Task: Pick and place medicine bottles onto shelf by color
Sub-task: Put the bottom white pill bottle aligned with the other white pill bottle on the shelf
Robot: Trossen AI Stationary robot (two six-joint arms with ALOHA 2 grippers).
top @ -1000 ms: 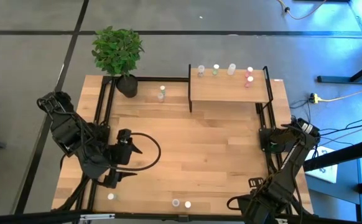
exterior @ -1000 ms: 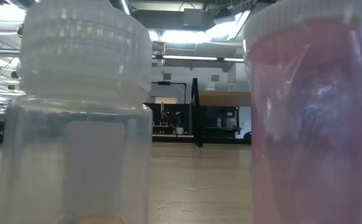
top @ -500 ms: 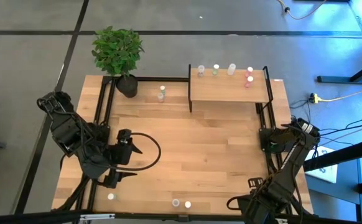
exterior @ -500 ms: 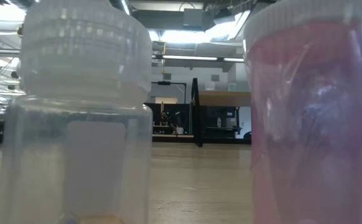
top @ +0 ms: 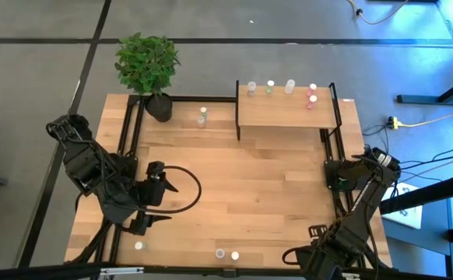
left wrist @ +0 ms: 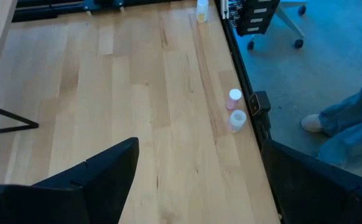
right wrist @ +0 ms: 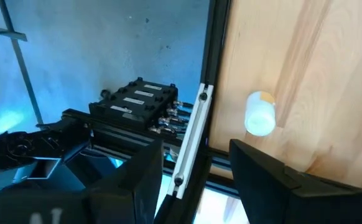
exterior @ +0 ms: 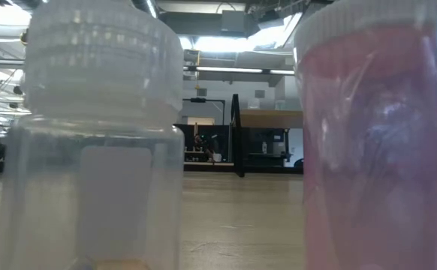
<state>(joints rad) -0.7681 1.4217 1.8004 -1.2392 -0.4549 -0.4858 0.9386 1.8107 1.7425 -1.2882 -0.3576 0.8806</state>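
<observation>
The light-wood shelf (top: 289,113) stands at the table's far right with several medicine bottles (top: 289,86) upright on it. Two bottles (top: 202,117) stand on the table left of the shelf. Near the front edge stand one bottle (top: 139,246) and a white-capped pair, one of them pink, the pair also in the left wrist view (left wrist: 236,109). My left gripper (left wrist: 199,149) hovers open above the table's near left (top: 150,222). My right gripper (right wrist: 194,149) hangs open at the near right corner (top: 320,232), above the table's edge, beside a white-capped bottle (right wrist: 259,115).
A potted plant (top: 149,66) stands at the far left corner. Black frame rails (top: 129,148) run along the table's sides. In the low view a white-capped bottle (exterior: 102,142) and a pink one (exterior: 376,142) fill the foreground. The table's middle is bare wood (top: 250,187).
</observation>
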